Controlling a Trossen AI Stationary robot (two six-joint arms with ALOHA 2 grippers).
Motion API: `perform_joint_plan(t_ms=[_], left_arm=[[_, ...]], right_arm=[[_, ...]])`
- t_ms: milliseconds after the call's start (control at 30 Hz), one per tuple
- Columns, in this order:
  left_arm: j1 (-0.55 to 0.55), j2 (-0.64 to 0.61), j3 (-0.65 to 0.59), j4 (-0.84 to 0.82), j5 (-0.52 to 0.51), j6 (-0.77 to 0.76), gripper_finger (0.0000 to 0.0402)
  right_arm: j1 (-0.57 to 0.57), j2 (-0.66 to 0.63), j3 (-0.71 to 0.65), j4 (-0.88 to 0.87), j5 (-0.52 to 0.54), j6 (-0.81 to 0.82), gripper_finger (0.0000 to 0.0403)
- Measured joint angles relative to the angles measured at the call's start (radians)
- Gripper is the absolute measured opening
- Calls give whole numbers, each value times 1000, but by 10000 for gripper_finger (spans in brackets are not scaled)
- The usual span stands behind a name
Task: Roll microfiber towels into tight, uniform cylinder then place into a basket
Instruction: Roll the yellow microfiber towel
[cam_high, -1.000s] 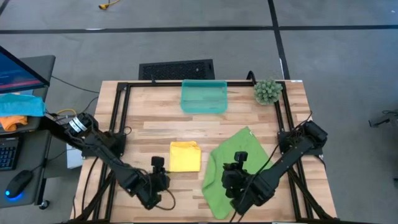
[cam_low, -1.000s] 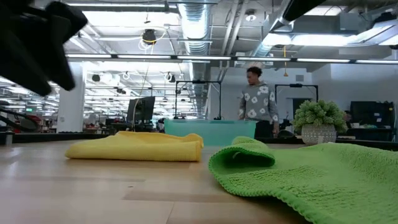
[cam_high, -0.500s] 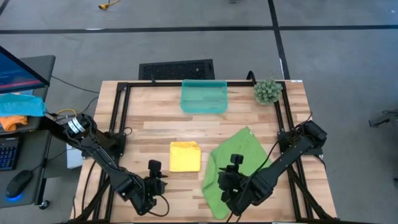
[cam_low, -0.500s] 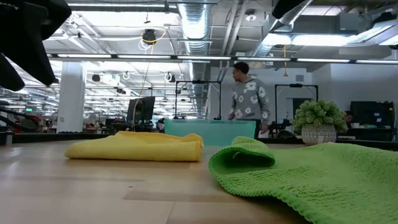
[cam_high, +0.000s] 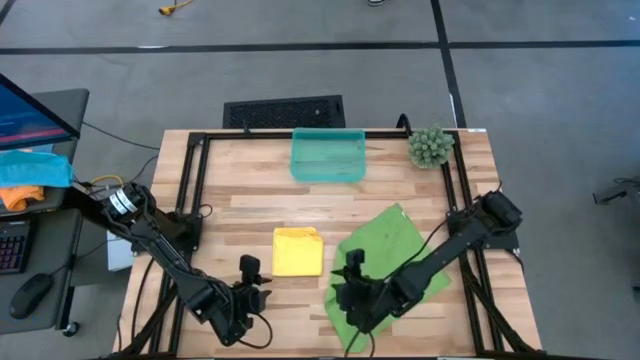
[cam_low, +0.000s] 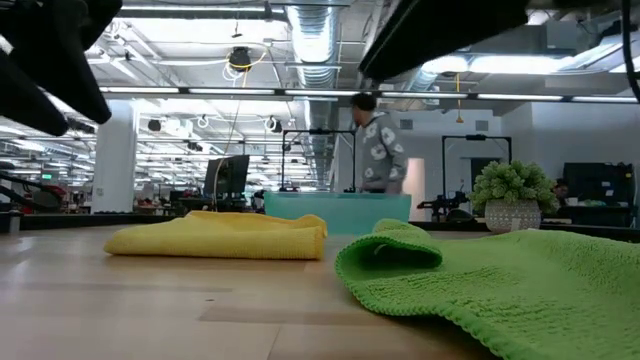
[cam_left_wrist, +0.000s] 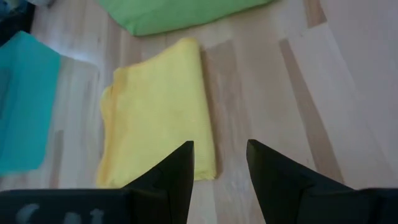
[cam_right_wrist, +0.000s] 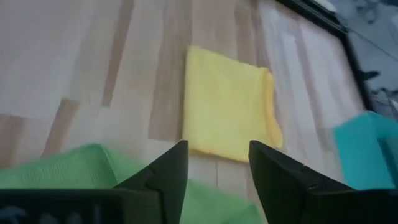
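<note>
The yellow towel (cam_high: 298, 251) lies folded flat on the table in front of the middle. The larger lime green towel (cam_high: 390, 262) lies spread to its right, its near left corner (cam_low: 390, 250) folded over. The teal basket (cam_high: 328, 155) stands at the far edge. My left gripper (cam_high: 248, 268) is open and empty, above the table just near-left of the yellow towel (cam_left_wrist: 158, 115). My right gripper (cam_high: 352, 266) is open and empty, above the green towel's left part (cam_right_wrist: 68, 168), facing the yellow towel (cam_right_wrist: 227, 106).
A small potted plant (cam_high: 430, 146) stands at the far right corner. Black frame rails (cam_high: 190, 180) run along the table's left, right and far sides. A black vented panel (cam_high: 284, 111) lies on the floor beyond the table. A person (cam_low: 375, 150) walks in the room behind.
My right gripper has moved toward the table's left, from over the middle of the green towel to over its left part, opening wider. My left gripper has barely moved. Both towels lie as before.
</note>
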Motion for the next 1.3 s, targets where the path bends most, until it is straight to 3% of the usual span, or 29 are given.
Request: perform_joint_plan(t_ms=[233,700,967,1300], left_arm=[[2,1,-54,79,-10,-3,141],[16,1,-138,211,-25,12,141],[54,1,-138,222,90,27,143],[99,1,-138,235,104,16,196]], right_arm=[[-43,0,-60,145,-93,-64,192],[-84,0,-63,161,-138,-68,193],[-96,0,-63,189,-192,-68,190],[-133,103,-66,215,-229,-186,188]])
